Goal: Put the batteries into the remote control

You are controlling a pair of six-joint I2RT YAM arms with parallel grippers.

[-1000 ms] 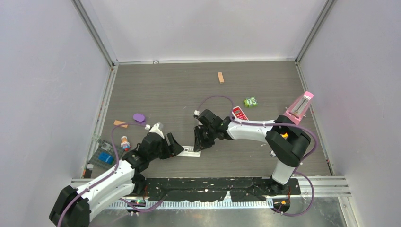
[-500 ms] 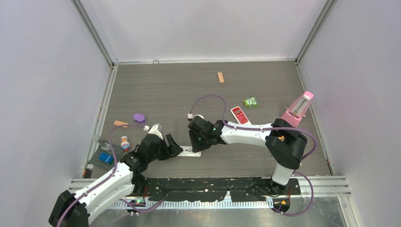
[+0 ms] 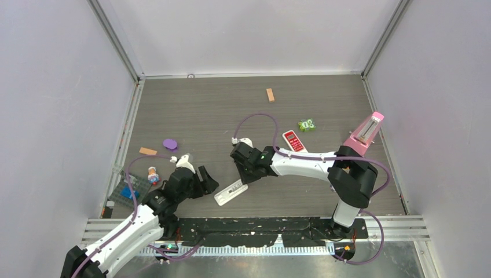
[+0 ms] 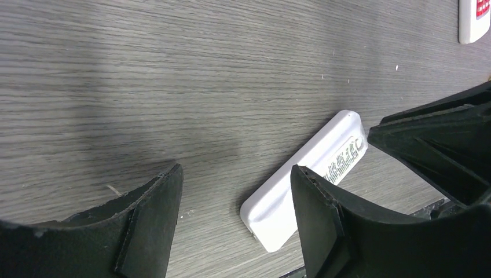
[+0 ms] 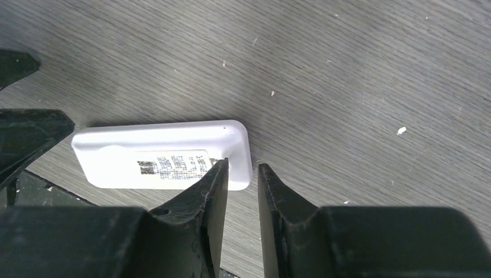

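Here, remote control (image 5: pixel 162 156), at right tool (image 5: pixel 243 167)

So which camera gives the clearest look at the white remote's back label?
Right wrist: the white remote lies close, nearly whole, its label facing up. Left wrist shows it angled, with the label partly hidden; top external shows only a small white bar.

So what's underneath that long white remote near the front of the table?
Only the grey table. The white remote lies flat on it, labelled back up; its other face is turned down against the table, so it is hidden.
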